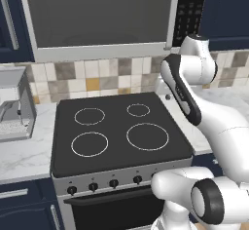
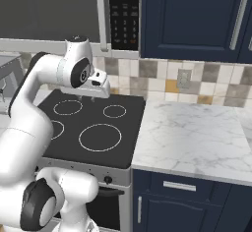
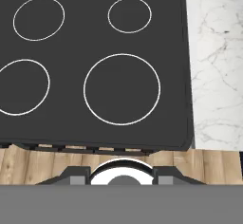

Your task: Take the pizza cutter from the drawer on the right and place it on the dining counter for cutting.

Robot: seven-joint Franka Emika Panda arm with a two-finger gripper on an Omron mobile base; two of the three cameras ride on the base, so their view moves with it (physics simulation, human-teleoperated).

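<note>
**Arm over the stove, drawer shut**

The black stove [image 2: 93, 130] lies under the raised gripper [image 2: 92, 97], with the marble worktop [image 2: 192, 137] to its right. Below that worktop the navy drawer [image 2: 179, 186] is closed, so the pizza cutter presumably lies inside, unseen, well right of and below the fingers. Likely risk: reaching sideways from here could clip the worktop edge or miss the short silver handle [image 2: 179, 186]. The fingers stand parted

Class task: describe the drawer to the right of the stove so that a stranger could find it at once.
Start at the black stove. Right of it, marble worktop tops navy cabinets. The drawer sits directly under that worktop: shallow, with a short horizontal silver bar, unlike the taller doors below.
</note>
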